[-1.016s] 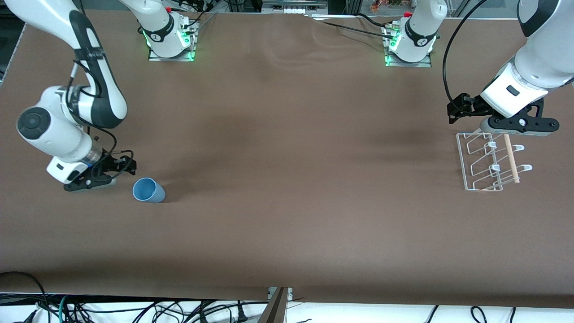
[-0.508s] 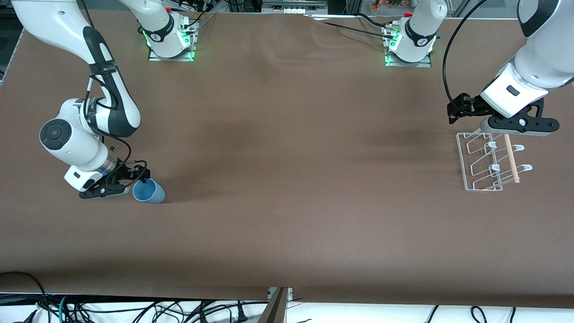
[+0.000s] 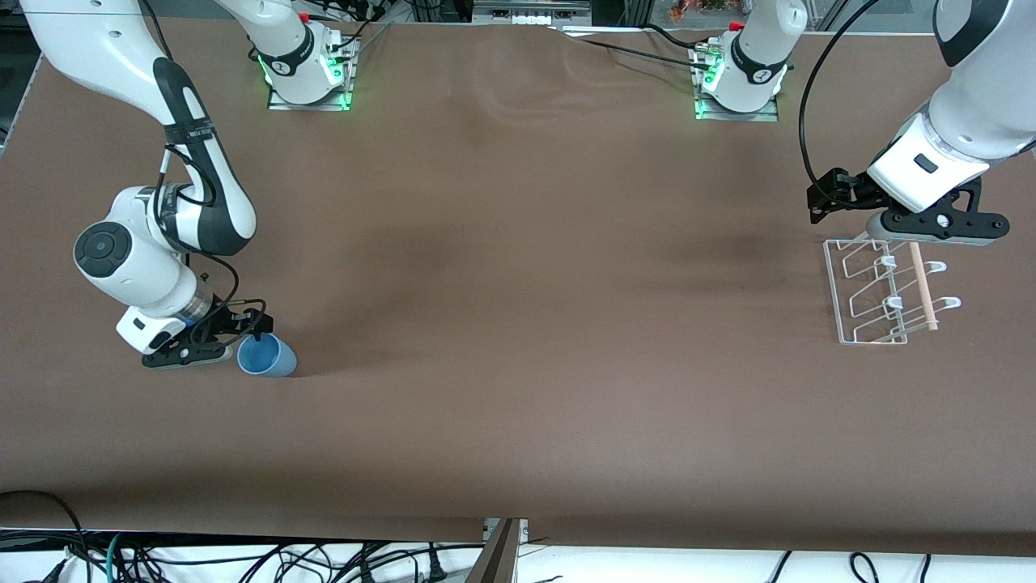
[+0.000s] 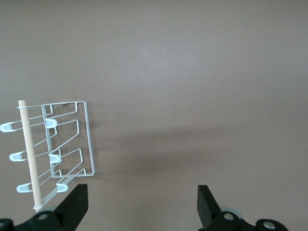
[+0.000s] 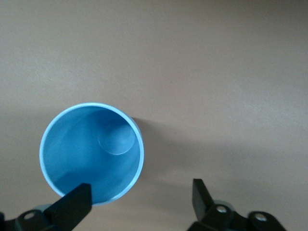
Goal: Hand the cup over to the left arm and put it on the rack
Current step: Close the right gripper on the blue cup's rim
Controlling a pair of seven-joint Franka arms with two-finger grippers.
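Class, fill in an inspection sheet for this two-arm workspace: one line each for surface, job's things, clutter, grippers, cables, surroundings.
Surface: brown table, bare at the middle.
Job's things: blue cup upright, empty, toward the right arm's end; white wire rack with wooden dowel toward the left arm's end.
Clutter: nothing seen.
Grippers: right gripper open, low at the cup's rim, one finger over its mouth; left gripper open, waiting over the rack's edge.
Cables: black cable looped on the left arm; loose cables below the table's near edge.
Surroundings: both bases lit green.

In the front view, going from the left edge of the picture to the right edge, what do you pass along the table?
Right claw beside the cup → cup → bare brown table → rack, with the open left claw waiting over its top edge.
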